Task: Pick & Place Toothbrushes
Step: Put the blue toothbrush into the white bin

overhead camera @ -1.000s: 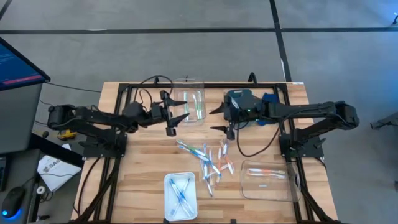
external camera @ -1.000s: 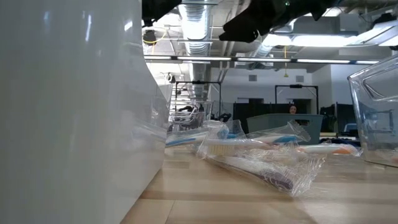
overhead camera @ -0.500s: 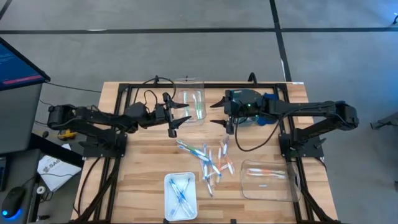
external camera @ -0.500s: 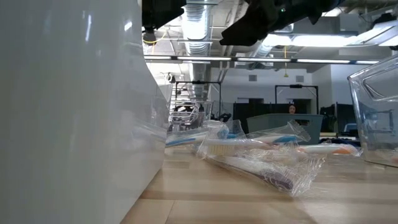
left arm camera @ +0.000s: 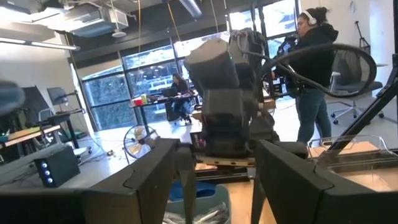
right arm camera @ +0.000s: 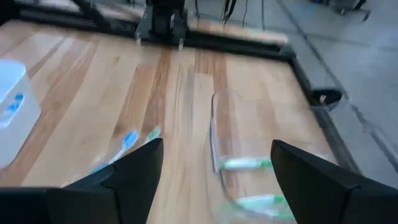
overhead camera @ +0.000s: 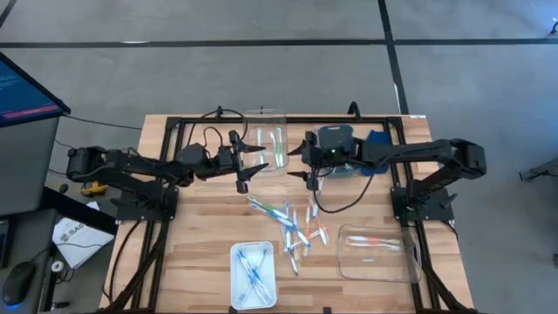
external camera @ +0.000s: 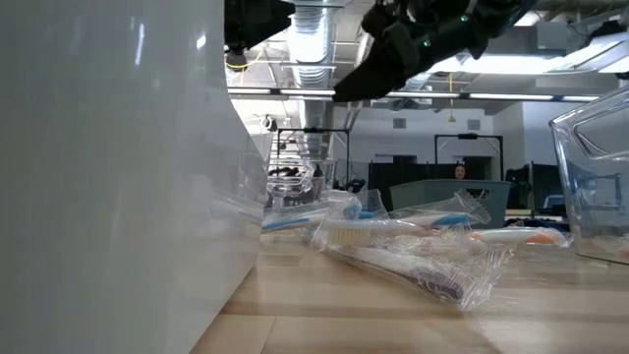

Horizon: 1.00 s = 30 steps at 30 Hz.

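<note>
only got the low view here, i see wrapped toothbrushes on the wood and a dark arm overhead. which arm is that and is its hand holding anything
Observer: It is the right arm. Its right hand hangs open and empty above the table's far middle.
Operator: where's the other one
Observer: The left hand is also open and empty, facing the right one, beside the clear bin at the far edge.
Operator: anything in that bin
Observer: Green toothbrushes lie in it.
Operator: how is the loose pile spread
Observer: The loose toothbrushes are scattered mid-table, between the white tray with blue ones and the clear container with orange ones.
</note>
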{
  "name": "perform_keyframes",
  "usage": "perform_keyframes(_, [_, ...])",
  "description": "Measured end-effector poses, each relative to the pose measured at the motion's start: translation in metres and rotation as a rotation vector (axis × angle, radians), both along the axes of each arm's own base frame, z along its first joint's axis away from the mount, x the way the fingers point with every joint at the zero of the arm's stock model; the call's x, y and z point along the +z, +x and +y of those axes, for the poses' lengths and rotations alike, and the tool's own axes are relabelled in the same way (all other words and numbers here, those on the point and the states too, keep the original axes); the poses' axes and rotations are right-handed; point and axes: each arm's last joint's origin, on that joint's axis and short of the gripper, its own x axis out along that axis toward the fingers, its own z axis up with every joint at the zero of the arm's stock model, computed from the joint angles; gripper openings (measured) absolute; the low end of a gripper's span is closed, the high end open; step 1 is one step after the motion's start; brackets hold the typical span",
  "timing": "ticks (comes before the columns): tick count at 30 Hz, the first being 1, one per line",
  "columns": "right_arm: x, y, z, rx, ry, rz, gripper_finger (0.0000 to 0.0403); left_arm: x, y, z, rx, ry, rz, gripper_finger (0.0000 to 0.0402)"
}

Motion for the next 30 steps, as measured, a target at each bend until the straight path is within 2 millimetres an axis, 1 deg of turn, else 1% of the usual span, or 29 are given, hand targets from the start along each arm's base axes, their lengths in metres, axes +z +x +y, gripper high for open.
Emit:
perform_keyframes(3, [0.005, 0.000, 0.000, 0.000, 0.001, 0.006, 0.0291, -0.001, 0.000, 0.000, 0.002, -0.002, 0.011, 0.0218])
perform_keyframes(7, [0.005, -0.003, 0.001, 0.000, 0.006, 0.033, 0.0291, -0.002, 0.000, 0.000, 0.005, -0.002, 0.016, 0.0218])
perform_keyframes(13, [-0.005, -0.010, 0.005, 0.006, 0.038, 0.166, 0.0291, -0.003, 0.000, 0.000, 0.008, -0.002, 0.029, 0.0218])
perform_keyframes(16, [-0.010, -0.013, 0.010, 0.006, 0.073, 0.230, 0.0291, -0.003, 0.000, 0.001, 0.021, -0.004, 0.033, 0.0218])
perform_keyframes(22, [-0.015, -0.015, 0.025, 0.024, 0.117, 0.287, 0.0291, -0.003, 0.000, 0.001, 0.027, -0.005, 0.033, 0.0218])
perform_keyframes(27, [-0.014, -0.014, 0.037, 0.040, 0.148, 0.288, 0.0291, -0.003, 0.000, 0.001, 0.027, -0.006, 0.032, 0.0218])
perform_keyframes(30, [-0.008, -0.012, 0.041, 0.039, 0.170, 0.289, 0.0291, -0.003, 0.000, 0.001, 0.027, -0.007, 0.030, 0.0218])
